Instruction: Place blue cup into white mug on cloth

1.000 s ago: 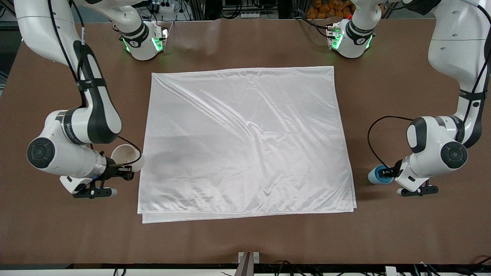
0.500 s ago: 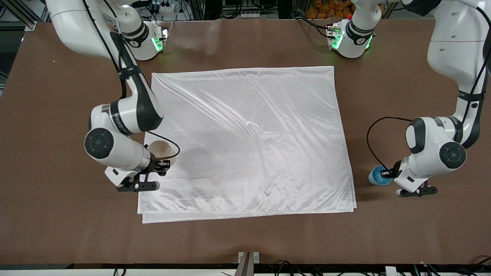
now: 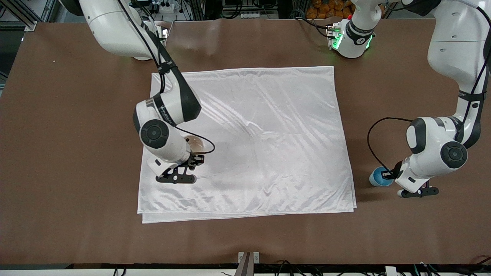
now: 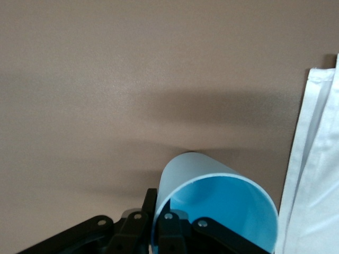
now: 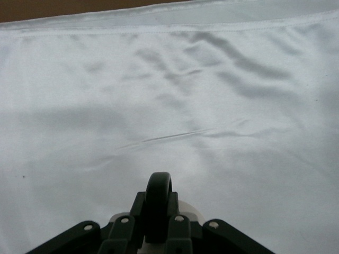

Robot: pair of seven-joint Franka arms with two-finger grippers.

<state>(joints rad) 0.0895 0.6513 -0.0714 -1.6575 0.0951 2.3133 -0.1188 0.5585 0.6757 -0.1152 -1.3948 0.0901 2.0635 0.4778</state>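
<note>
The white mug (image 3: pixel 195 144) hangs in my right gripper (image 3: pixel 195 159), which is shut on its black loop handle (image 5: pixel 158 197) over the cloth (image 3: pixel 268 126), toward the right arm's end of it. The cloth fills the right wrist view (image 5: pixel 169 95). The blue cup (image 3: pixel 378 177) is on the brown table beside the cloth's edge at the left arm's end. My left gripper (image 3: pixel 388 174) is shut on its rim, one finger inside and one outside. In the left wrist view the blue cup (image 4: pixel 217 206) shows its bright blue inside, close to the cloth's edge (image 4: pixel 315 174).
The brown table (image 3: pixel 69 115) surrounds the cloth. Both arm bases stand at the table's edge farthest from the front camera. A black cable (image 3: pixel 374 134) loops from the left wrist over the table.
My right arm has carried the white mug from the bare table at its end across onto the cloth. The left gripper and blue cup have hardly moved.
</note>
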